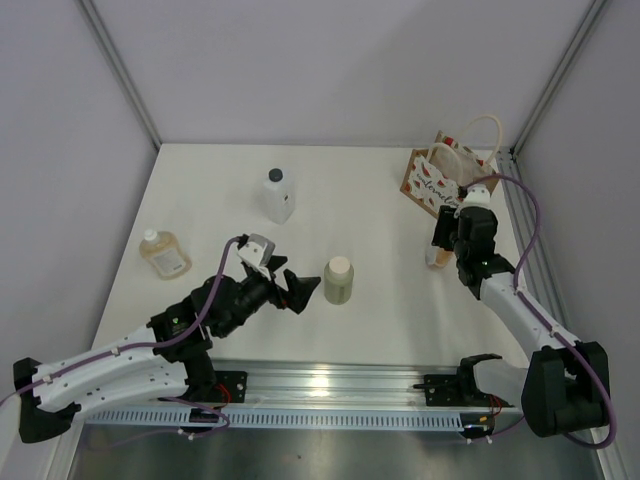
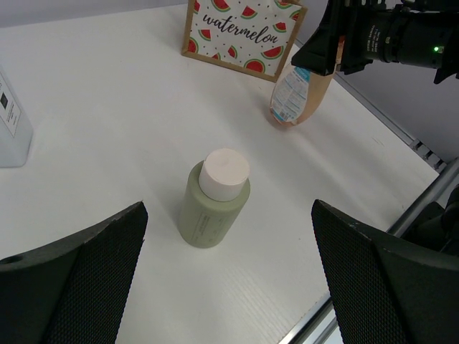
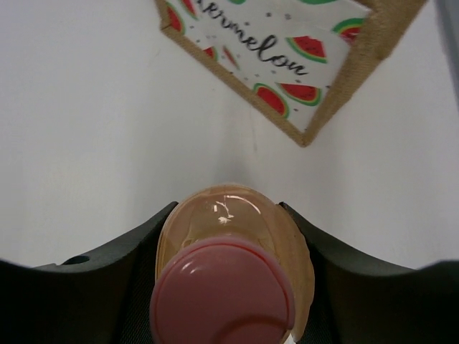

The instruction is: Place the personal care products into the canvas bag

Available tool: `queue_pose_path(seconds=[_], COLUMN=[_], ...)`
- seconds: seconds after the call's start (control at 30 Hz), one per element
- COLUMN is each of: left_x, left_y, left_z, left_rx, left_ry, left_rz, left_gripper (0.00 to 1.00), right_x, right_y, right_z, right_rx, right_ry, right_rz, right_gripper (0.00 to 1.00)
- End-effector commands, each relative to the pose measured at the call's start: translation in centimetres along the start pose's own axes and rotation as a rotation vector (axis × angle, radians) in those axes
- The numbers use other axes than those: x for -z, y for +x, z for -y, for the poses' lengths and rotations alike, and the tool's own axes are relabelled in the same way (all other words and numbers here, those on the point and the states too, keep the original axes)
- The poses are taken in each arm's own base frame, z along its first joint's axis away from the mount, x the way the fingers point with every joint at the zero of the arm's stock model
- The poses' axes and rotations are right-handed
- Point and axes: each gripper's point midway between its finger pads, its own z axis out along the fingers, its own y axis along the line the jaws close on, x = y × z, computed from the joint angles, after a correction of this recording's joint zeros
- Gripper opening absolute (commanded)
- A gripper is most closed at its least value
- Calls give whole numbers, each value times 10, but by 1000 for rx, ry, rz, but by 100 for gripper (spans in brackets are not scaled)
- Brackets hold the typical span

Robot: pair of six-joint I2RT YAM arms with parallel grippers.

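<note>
My right gripper [image 1: 445, 240] is shut on the orange bottle with the pink cap [image 3: 233, 258]. It holds the bottle tilted, its base at or just above the table, just in front of the canvas bag [image 1: 450, 175]. The bag's white watermelon-print panel shows in the right wrist view [image 3: 287, 57]. My left gripper [image 2: 229, 287] is open and empty, its jaws wide apart just short of the upright beige cylinder with the cream cap [image 2: 215, 201]. The white bottle with the black cap [image 1: 279, 193] stands at mid-back. The amber flask [image 1: 164, 253] sits at the left.
The table's right edge and a metal rail [image 1: 525, 240] run close beside the bag and my right arm. The near rail [image 1: 330, 390] carries both arm bases. Walls close in the back and both sides.
</note>
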Motion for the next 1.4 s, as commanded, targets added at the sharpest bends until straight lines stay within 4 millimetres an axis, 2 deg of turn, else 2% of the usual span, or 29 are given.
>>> queue_pose_path(seconds=[0.0,0.17,0.37,0.4,0.43,0.53,0.57,0.63,0.77,1.13,1.27,1.37], left_x=[3,2,2,2,2,0,0,0,0,0,0,1], left_y=[-22,-21,-21,-21,-22,-20,-20,-20,-20,-20,-20,-21], left_z=[5,5,4,4,4,5,5,5,4,4,5,5], left_rx=[9,8,5,5,6,1,1,1,2,1,3,4], left_ry=[17,15,14,11,10,12,11,12,8,8,14,15], left_rz=[51,45,46,48,48,40,41,40,43,42,41,44], left_gripper=[99,100,99,100,99,99,99,99,99,99,99,99], right_x=[5,0,-3,-2,-2,-2,-2,-3,-3,-2,-10,-15], right_y=[-54,-38,-28,-20,-20,-16,-15,-12,-11,6,7,16], right_z=[-44,-70,-86,-87,-85,-86,-87,-89,-89,-93,-86,-86], right_rx=[-19,60,74,73,65,41,42,33,7,-34,-66,-99], right_ry=[-211,-291,-323,-327,-316,-324,-329,-343,-344,-375,-321,-306], right_rz=[205,179,183,175,183,202,200,194,222,227,193,149], right_gripper=[0,0,0,3,18,43,47,80,82,80,79,77])
